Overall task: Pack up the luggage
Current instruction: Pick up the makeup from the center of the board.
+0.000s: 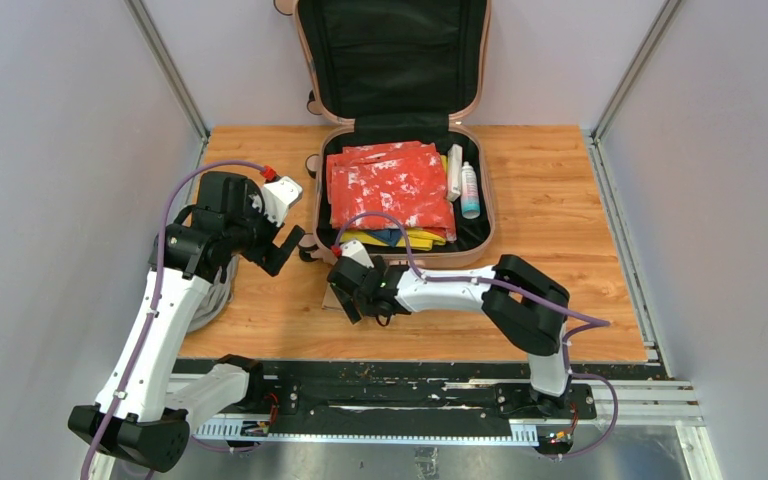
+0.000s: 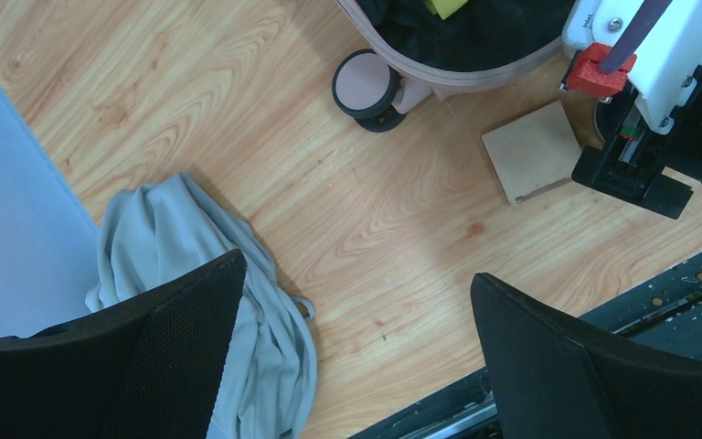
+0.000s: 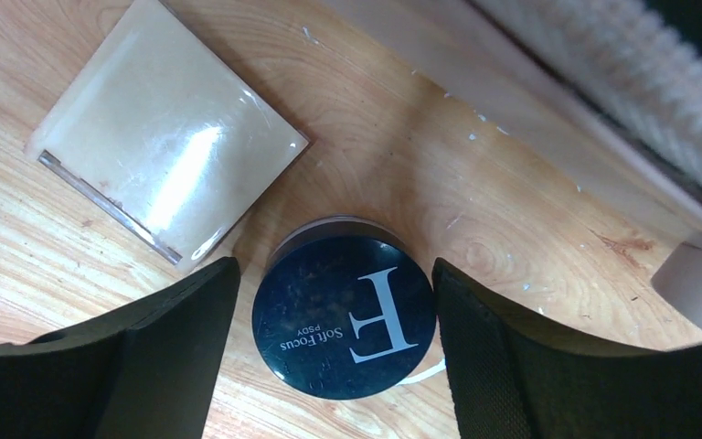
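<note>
The pale pink luggage point(image 1: 489, 205) lies open at the back of the table, its lid up. Inside are red-and-white packets point(image 1: 390, 185), yellow and blue items point(image 1: 400, 238), a white tube point(image 1: 454, 170) and a small bottle point(image 1: 470, 190). My right gripper point(image 1: 360, 305) is low over the table in front of the luggage. In the right wrist view, the right gripper point(image 3: 334, 265) is open and straddles a round dark-lidded jar point(image 3: 343, 320), with a slim gap at the left finger. My left gripper point(image 2: 356, 311) hangs open above bare wood, holding nothing.
A flat tan square case point(image 3: 164, 137) lies just beside the jar. A grey cloth bundle point(image 2: 201, 274) sits at the table's left edge under the left arm. A luggage wheel point(image 2: 366, 87) stands near the tan case point(image 2: 535, 151). Grey walls close in both sides.
</note>
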